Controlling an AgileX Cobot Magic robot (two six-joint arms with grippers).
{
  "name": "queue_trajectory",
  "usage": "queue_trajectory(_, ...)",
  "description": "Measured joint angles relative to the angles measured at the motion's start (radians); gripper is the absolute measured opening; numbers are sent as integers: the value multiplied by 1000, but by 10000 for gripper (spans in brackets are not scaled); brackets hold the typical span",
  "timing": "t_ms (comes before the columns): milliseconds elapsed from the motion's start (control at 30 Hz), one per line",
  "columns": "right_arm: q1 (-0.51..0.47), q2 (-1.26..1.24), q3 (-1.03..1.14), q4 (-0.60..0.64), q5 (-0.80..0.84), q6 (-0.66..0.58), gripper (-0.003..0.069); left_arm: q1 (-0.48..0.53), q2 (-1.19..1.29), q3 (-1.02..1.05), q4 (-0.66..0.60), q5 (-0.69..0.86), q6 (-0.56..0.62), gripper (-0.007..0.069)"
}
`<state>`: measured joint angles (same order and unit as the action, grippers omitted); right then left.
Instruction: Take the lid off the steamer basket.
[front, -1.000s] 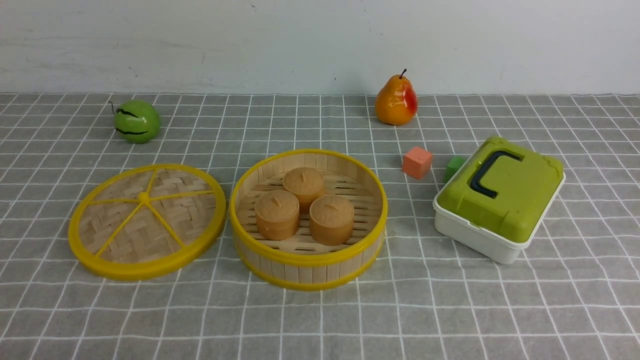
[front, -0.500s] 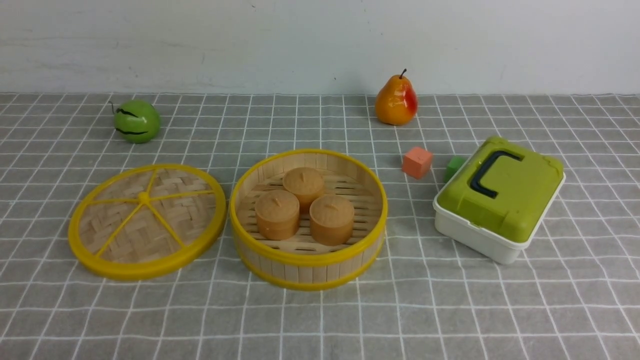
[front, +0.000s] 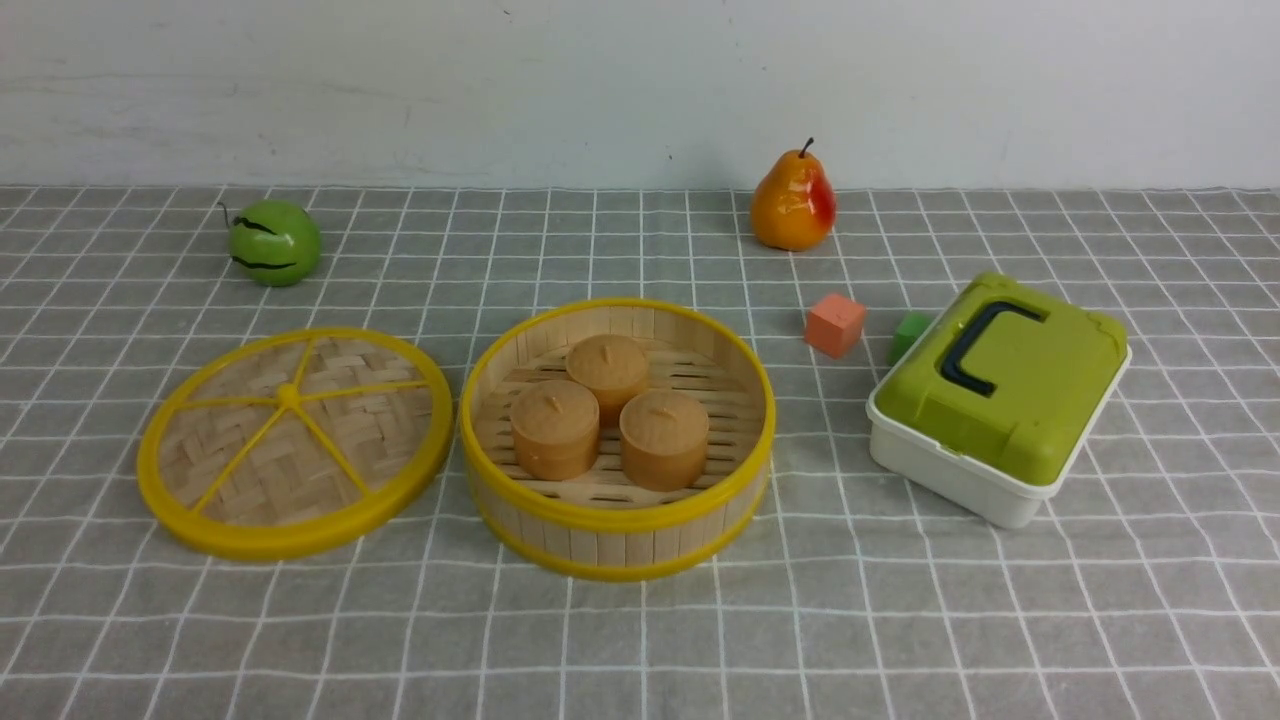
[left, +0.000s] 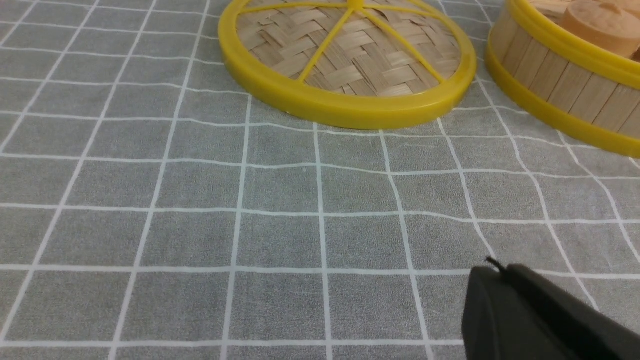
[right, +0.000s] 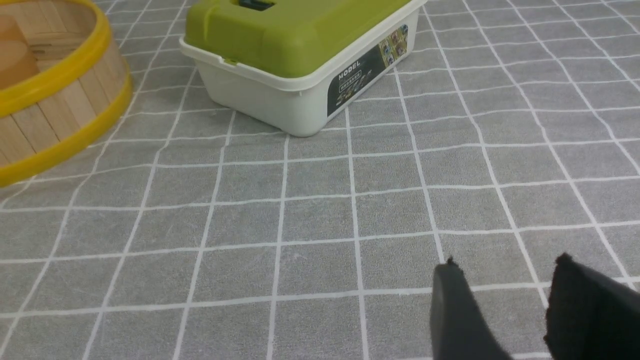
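The lid (front: 295, 442), a woven bamboo disc with a yellow rim and spokes, lies flat on the cloth just left of the steamer basket (front: 617, 438); the left wrist view shows the lid (left: 350, 60) too. The basket stands uncovered with three brown buns (front: 610, 405) inside. Neither arm shows in the front view. My left gripper (left: 500, 272) is shut with nothing in it, over bare cloth nearer the camera than the lid. My right gripper (right: 505, 267) is open and empty over bare cloth, short of the white box.
A white box with a green lid (front: 1000, 395) sits right of the basket. An orange cube (front: 834, 324) and a green cube (front: 908, 335) lie behind it. At the back are a pear (front: 792, 202) and a green fruit (front: 272, 241).
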<state>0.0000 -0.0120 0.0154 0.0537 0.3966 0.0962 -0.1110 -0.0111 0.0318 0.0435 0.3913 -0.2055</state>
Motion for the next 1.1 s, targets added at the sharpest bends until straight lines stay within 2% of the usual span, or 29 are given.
queue_trajectory(1100, 0, 0, 0, 0, 0, 0, 242, 0, 0, 0, 0, 0, 0, 4)
